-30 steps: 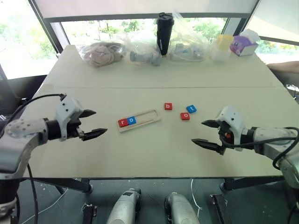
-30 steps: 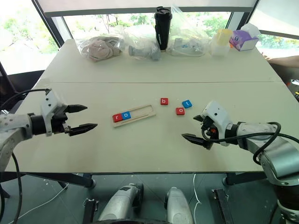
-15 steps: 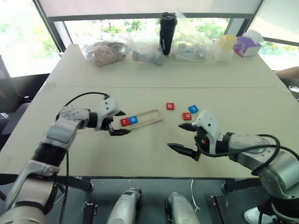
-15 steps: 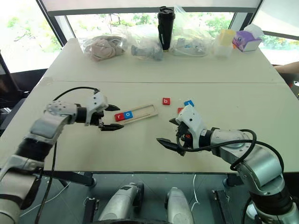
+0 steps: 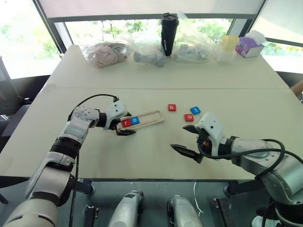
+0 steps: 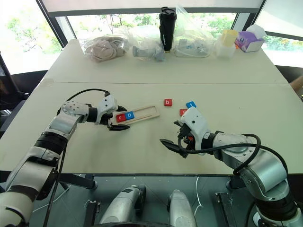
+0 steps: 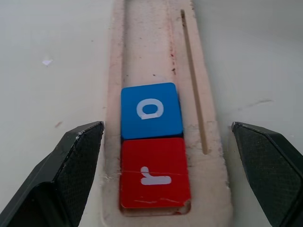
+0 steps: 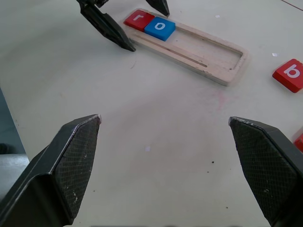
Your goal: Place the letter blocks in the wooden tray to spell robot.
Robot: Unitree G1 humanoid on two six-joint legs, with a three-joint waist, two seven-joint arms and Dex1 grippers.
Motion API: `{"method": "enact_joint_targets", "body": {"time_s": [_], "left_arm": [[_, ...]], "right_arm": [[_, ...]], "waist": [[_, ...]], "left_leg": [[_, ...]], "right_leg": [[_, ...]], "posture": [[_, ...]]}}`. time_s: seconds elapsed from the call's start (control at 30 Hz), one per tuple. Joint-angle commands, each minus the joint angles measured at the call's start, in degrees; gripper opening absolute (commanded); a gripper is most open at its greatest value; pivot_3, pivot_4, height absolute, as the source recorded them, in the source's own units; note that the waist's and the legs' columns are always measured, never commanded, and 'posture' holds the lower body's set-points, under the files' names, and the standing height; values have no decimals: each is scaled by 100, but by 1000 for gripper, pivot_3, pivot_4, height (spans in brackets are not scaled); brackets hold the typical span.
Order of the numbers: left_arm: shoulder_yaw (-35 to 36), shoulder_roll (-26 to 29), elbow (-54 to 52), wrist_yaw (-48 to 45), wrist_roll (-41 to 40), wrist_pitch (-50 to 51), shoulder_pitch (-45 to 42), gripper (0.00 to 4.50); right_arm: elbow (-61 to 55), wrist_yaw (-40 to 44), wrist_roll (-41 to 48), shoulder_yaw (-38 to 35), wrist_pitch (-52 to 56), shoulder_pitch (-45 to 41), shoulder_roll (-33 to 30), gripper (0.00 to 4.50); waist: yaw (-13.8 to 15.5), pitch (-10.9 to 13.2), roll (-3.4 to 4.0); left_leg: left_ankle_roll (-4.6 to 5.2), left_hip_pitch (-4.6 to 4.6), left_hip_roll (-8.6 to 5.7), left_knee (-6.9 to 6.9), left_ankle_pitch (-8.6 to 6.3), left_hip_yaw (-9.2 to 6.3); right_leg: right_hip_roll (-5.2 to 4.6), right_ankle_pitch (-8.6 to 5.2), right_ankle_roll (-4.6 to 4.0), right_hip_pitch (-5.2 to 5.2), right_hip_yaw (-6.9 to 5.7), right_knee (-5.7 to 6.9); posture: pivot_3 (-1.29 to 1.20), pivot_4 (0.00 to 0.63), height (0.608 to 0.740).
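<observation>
The wooden tray (image 5: 152,117) lies at mid-table, its left end holding a red r block (image 5: 125,123) and a blue o block (image 5: 135,120). My left gripper (image 5: 129,124) is open at that end, one finger (image 7: 71,170) on each side of the tray, neither pressing on it. A red b block (image 5: 172,108), a red o block (image 5: 189,117) and a blue t block (image 5: 195,110) lie loose on the table to the right of the tray. My right gripper (image 5: 185,140) hangs open and empty just in front of those three.
Along the far edge stand plastic bags (image 5: 106,52), a black tumbler (image 5: 167,34), a yellow cup (image 5: 227,45) and a purple tissue box (image 5: 249,44). A person's arm (image 5: 298,87) shows at the right edge. Bare tabletop (image 5: 142,156) lies in front of the tray.
My left gripper came in from the left side to the tray's left end, and its fingers narrowed. My right gripper shifted toward the middle, then held still, open.
</observation>
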Motion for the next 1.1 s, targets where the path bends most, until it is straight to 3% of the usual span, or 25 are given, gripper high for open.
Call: {"method": "enact_joint_targets", "body": {"time_s": [0.03,0.27,0.57,1.03,1.1], "left_arm": [[-109,-19,220,-85,226,19,12,3259],[-195,49,99,-300,330,-296,23,3138],[-484,722,-998,-1461,324,-1086,497,3138],[-317,475,-676,-989,353,-520,416,3138],[-348,492,-720,-1081,315,-491,464,4179]], "right_arm": [[-93,-11,13,-175,-116,-25,-45,4500],[66,103,-67,-259,-287,104,-185,4500],[371,262,-157,-408,-525,211,-344,4500],[465,203,-238,-290,-632,264,-210,4500],[481,208,-247,-262,-641,248,-202,4500]], "waist": [[2,-2,-1],[2,-5,-2],[-30,-5,0],[14,-14,11],[10,-14,12]], "left_leg": [[0,1,0,1,0,0],[1,8,0,4,0,-1],[0,7,2,-7,0,-1],[2,36,1,2,0,-2],[-5,52,1,2,-4,-2]], "right_leg": [[0,0,0,1,0,0],[0,0,0,8,0,2],[-1,-1,-1,2,1,1],[-1,-11,-20,26,-1,-1],[-3,-12,-22,31,0,-3]], "posture": [[0,150,740],[0,150,740],[0,150,740],[0,150,740],[0,150,740]]}}
